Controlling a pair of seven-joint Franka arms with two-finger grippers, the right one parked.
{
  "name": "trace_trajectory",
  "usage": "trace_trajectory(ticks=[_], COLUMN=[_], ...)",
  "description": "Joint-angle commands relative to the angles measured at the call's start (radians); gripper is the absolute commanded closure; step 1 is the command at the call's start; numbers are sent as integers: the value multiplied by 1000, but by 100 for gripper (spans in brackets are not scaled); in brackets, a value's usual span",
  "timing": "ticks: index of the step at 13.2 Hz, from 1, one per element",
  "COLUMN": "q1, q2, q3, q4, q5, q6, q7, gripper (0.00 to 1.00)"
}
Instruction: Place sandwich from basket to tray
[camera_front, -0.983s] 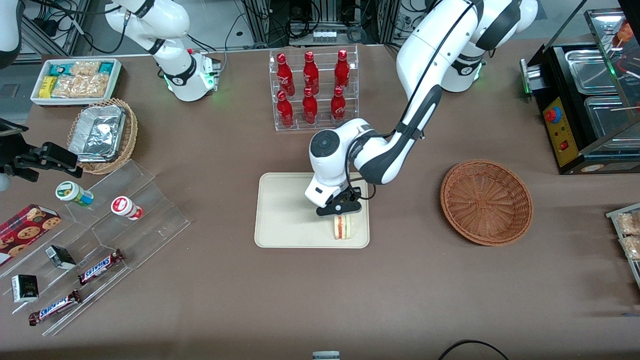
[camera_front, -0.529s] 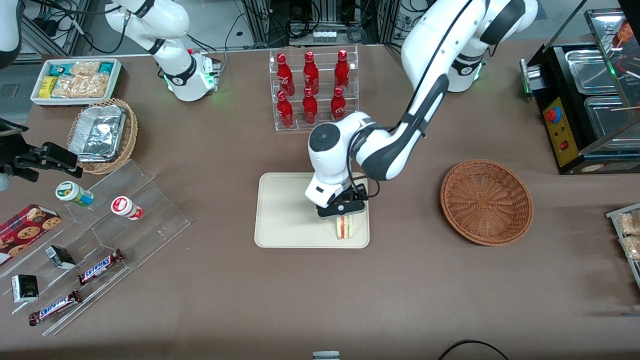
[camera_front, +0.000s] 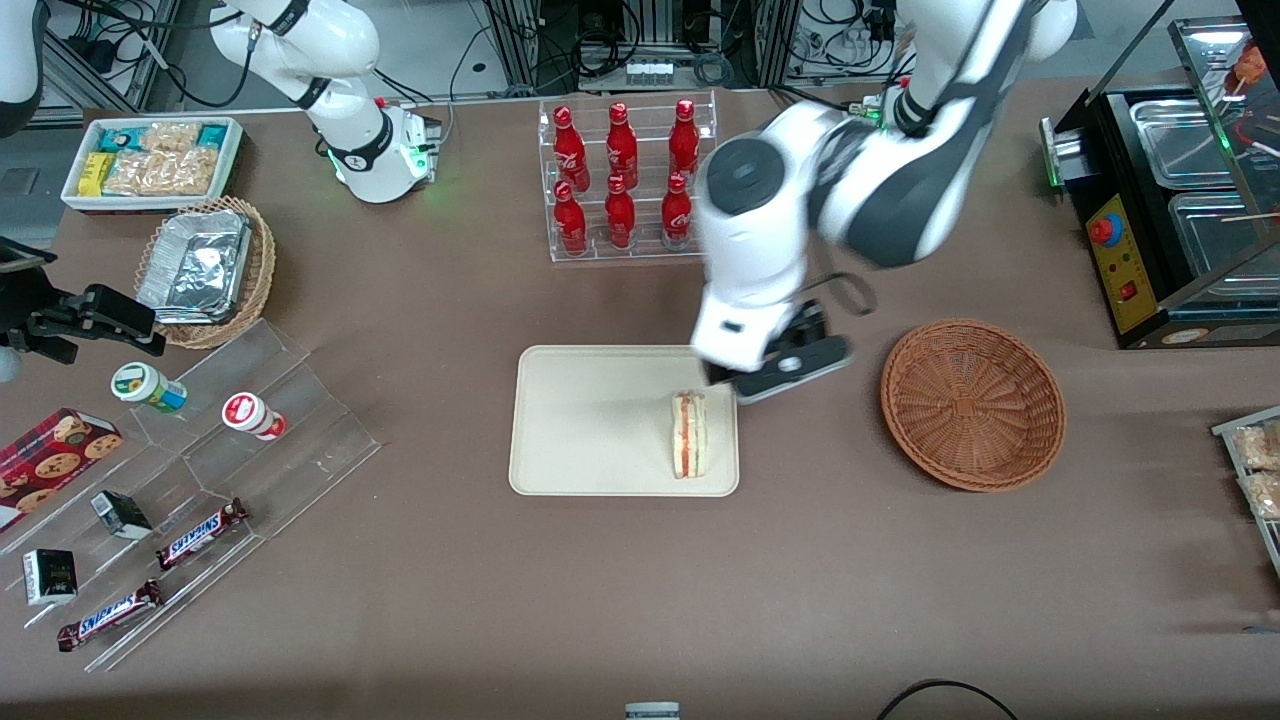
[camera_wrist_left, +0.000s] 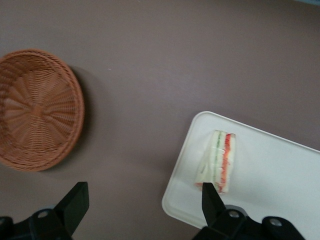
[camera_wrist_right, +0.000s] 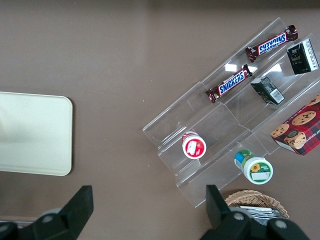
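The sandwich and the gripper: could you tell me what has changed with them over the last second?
The gripper let go of the sandwich, opened, and rose away toward the basket, now hovering over the tray's edge. The sandwich stayed on the tray; tray and basket did not move.

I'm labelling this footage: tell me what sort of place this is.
Probably a mock snack kiosk in a robot lab: a rack of red cola bottles, Snickers bars on clear steps, a sandwich on a tray, with the open gripper raised above the tray's edge.

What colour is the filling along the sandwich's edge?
Red-pink and green stripes between white bread on the sandwich, clearest in the left wrist view; the open pincer hovers nearby.
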Motion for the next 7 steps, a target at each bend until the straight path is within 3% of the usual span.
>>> trace_trajectory(ticks=[1, 7], q1=[101, 362], q2=[-131, -283], q3=[-4, -4], q4=[-40, -72], q5=[-60, -187], q6=[-85, -220], q7=[125, 508], gripper=[0, 0])
